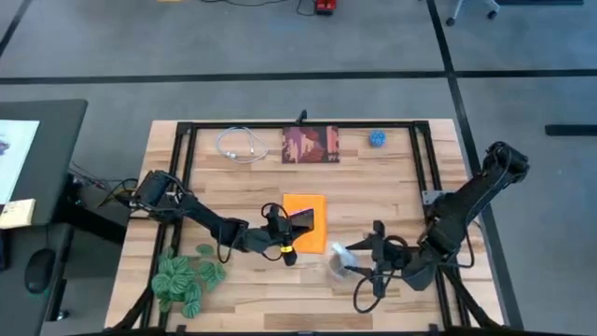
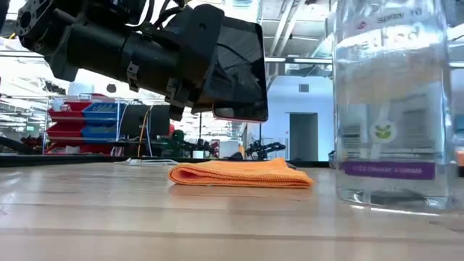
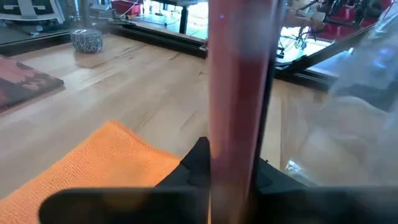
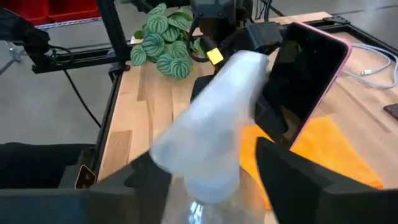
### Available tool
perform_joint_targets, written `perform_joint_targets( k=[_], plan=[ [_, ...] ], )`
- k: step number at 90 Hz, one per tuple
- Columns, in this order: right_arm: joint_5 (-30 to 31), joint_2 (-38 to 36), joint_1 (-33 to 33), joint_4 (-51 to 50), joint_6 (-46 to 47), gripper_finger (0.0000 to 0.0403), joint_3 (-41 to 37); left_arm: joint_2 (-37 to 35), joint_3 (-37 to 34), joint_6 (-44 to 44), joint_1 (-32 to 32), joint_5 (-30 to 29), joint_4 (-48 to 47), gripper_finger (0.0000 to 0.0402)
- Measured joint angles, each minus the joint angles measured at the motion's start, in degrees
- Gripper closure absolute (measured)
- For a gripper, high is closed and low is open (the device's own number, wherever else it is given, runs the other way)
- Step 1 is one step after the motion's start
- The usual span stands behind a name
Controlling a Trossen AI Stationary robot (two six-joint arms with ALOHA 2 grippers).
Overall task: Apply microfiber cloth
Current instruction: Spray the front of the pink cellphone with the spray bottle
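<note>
A black smartphone (image 2: 235, 65) in a pink case hangs tilted above the orange microfiber cloth (image 2: 239, 174), with my left gripper (image 1: 284, 238) shut on it. The cloth lies folded flat near the table's middle (image 1: 303, 207). To its right a clear spray bottle (image 2: 391, 109) stands upright on its base. My right gripper (image 4: 214, 168) is open at the bottle's top, one finger on each side of the neck below the white spray head (image 4: 211, 124), with a gap showing on both sides. My left gripper pinches the smartphone's near end (image 3: 236, 155) between its two fingers, one on the screen side and one on the back. The fingers come in about level from the table's left and lie along the phone. The phone is lifted clear of the cloth, standing on edge and tilted.
A green leafy plant (image 1: 187, 275) lies at the near left. At the far side are a white cable (image 1: 238, 145), a dark red-brown printed square (image 1: 311, 145) and a small blue ball (image 1: 377, 139). Black frame rails (image 1: 187, 168) border the work area.
</note>
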Motion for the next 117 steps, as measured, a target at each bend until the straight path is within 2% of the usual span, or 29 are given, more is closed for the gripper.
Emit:
perform_joint_targets(
  k=[18,33,49,63,71,94,117],
  plan=[
    [-6.9,-1.0,0.0,-0.9,-10.1,0.0134,0.0,0.0,0.0,0.4,0.0,0.0,0.0,0.039],
    [-13.1,-6.2,-1.2,-8.1,-17.9,0.0133,0.0,0.0,0.0,0.4,0.0,0.0,0.0,0.039],
    [-21.9,-9.6,-6.5,-11.0,-25.4,0.0132,0.0,0.0,0.0,0.4,0.0,0.2,0.0,0.039],
    [-33.2,-6.5,-12.6,-8.4,-31.4,0.0131,0.0,0.0,0.0,0.4,0.0,0.3,0.0,0.039],
    [-37.1,-4.7,-15.2,-7.7,-34.0,0.0131,0.0,0.0,0.0,0.4,0.0,0.5,-0.1,0.039],
    [-38.4,-4.5,-18.5,-5.9,-38.4,0.0123,0.0,0.0,0.0,0.4,0.0,1.3,0.0,0.039],
    [-38.4,-3.6,-19.9,-5.7,-40.7,0.0039,0.0,0.0,0.0,0.3,0.0,1.3,0.1,0.039]
  ],
)
